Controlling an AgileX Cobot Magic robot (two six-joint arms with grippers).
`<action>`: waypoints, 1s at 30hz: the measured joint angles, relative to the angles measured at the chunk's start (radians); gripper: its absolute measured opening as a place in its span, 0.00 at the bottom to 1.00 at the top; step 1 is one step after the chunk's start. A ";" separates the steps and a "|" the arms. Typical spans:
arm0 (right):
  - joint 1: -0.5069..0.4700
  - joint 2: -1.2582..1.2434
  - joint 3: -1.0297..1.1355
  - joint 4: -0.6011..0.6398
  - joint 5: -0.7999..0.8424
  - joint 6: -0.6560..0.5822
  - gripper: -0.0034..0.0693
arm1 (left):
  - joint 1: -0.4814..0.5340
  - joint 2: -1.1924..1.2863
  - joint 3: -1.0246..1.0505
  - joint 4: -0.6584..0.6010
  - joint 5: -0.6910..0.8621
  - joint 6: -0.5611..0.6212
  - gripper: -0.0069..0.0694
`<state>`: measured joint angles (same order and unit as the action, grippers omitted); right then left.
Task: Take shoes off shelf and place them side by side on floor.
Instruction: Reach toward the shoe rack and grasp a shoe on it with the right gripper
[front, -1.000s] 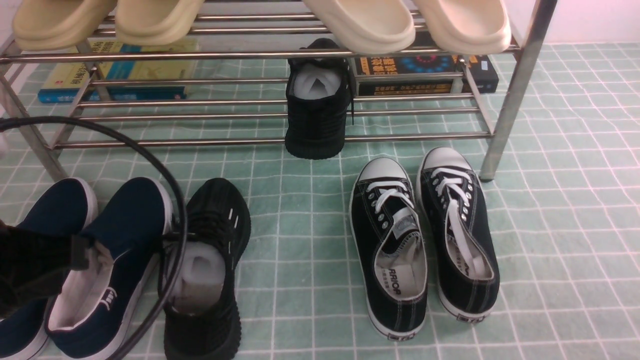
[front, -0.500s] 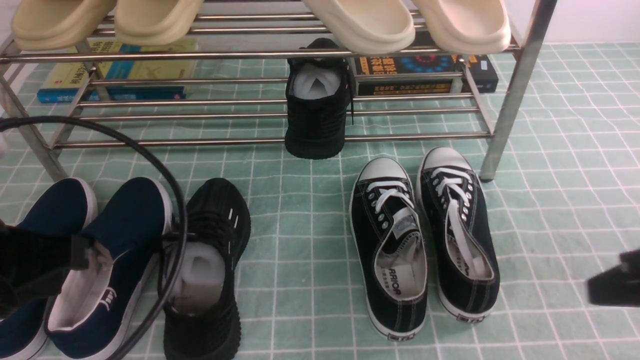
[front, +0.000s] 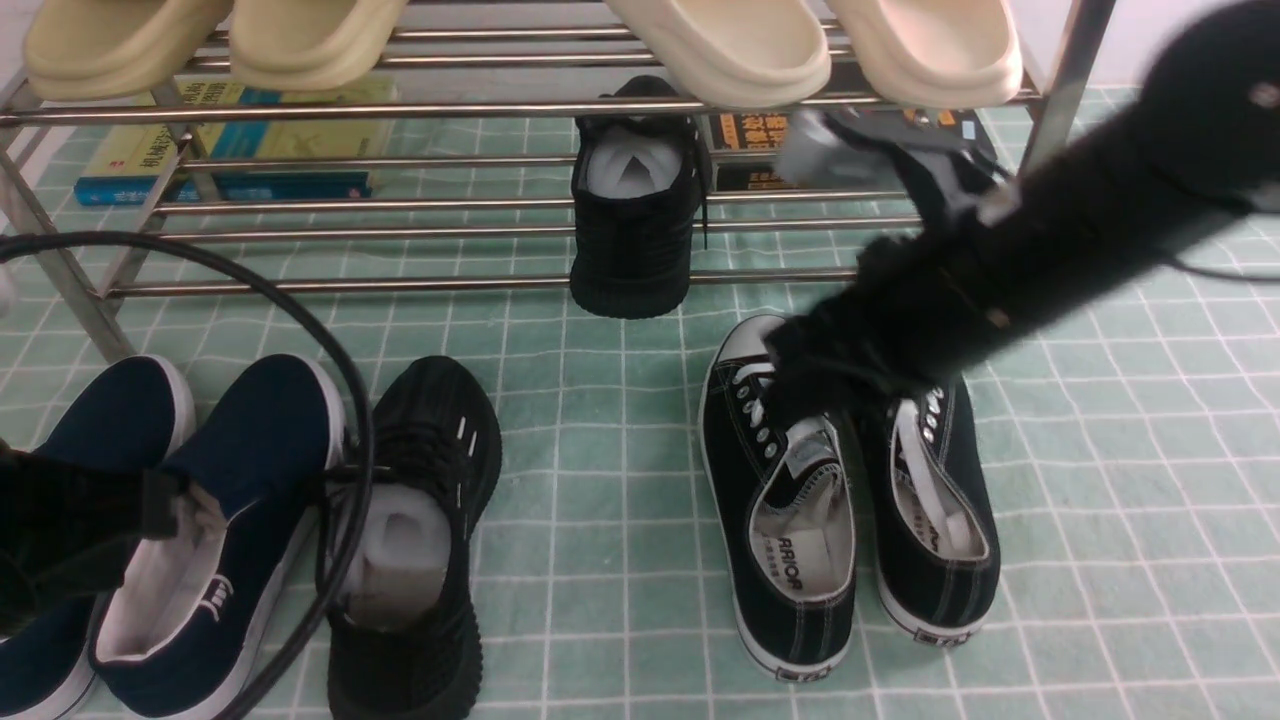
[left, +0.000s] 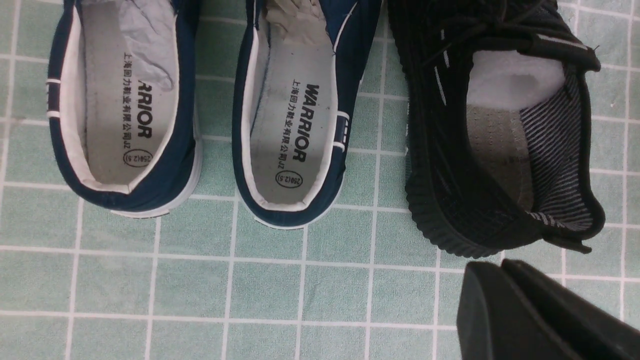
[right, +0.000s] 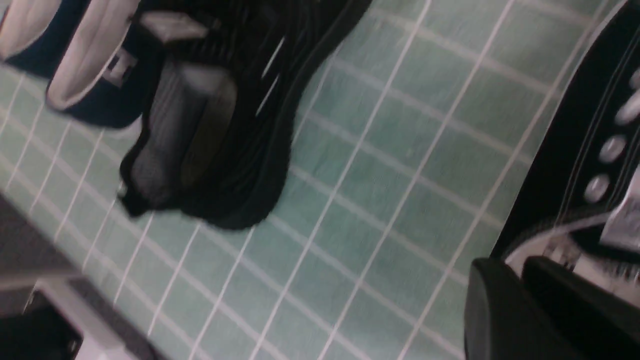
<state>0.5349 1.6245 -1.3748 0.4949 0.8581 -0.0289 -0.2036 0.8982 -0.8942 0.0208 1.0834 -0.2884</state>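
Only front view shows black knit shoe (front: 632, 240) on shelf (front: 400, 285).

Front L: pr. of navy fabric slip-ons w/ white soles (front: 250, 450), toes pointing away. Centre-R: pr. of blk canvas lace-ups w/ white toe caps (front: 790, 540), side by side. At back: four cream moulded slides (front: 730, 50) up high; yellow-and-blue books (front: 290, 140) and dark book (front: 745, 130) lower down.

On my left wrist feed I read "WARRIOR", a line of Chinese characters and an oval stamp "250(2.5)" printed on the insoles of one navy slip-on (left: 131, 107) and its mate (left: 295, 130), while the front feed shows "ARRIOR" on the insole of a canvas sneaker (front: 785, 530).
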 joint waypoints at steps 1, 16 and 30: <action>0.012 0.034 -0.070 -0.060 -0.011 0.091 0.29 | 0.000 0.000 0.000 0.000 0.000 0.000 0.15; 0.021 0.349 -0.362 -0.253 -0.374 0.541 0.89 | 0.000 0.000 0.000 0.014 0.002 -0.075 0.17; -0.017 0.481 -0.366 -0.267 -0.563 0.630 0.76 | 0.000 0.000 0.000 0.050 0.007 -0.075 0.20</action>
<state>0.5179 2.1053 -1.7407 0.2277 0.2952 0.6009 -0.2036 0.8982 -0.8942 0.0703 1.0903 -0.3632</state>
